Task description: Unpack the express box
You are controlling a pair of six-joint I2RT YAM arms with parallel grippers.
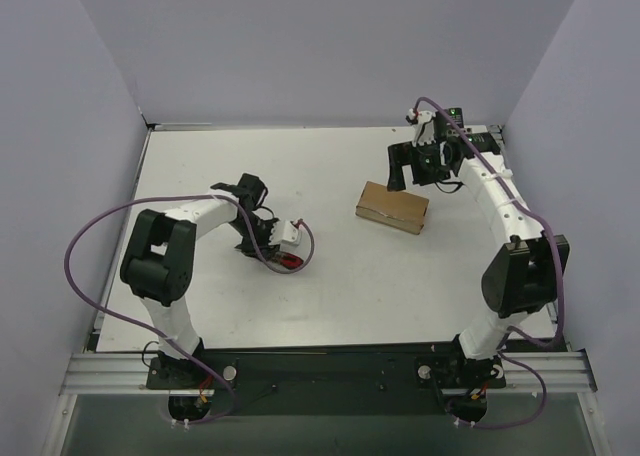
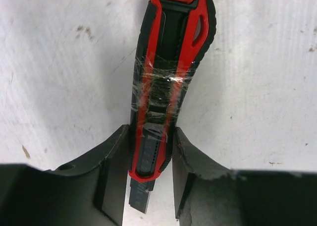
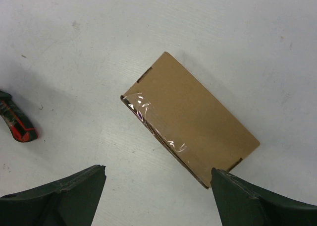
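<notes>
A: Logging the tool pickup, which I judge to be the first step of unpacking. The left pincer [image 2: 151,133] sits low at 8 o'clock on the white counter [image 1: 200,166]. Its jaws are partway in, straddling the slim red-and-black plastic utility knife [image 2: 171,62] near its blade end.

B: Clamped?

A: Yes. Both fingers press on the knife's flanks. The knife lies flat on the counter.

B: Where is the small brown rectangular cardboard express box [image 1: 392,206]?

A: Just off centre toward 2 o'clock, lying flat, well apart from the knife. The flaps are shut and the clear tape [image 3: 148,118] is intact along one long edge.

B: Right pincer [image 3: 157,170]?

A: Spread wide, holding nothing, hovering over the box from 1 o'clock.

B: Next move?

A: Judged: keep a firm grip, lift, and carry the blade to the taped seam. The right pincer probably needs to steady the box. The blade tip points back toward the wrist, so check orientation before cutting.
</notes>
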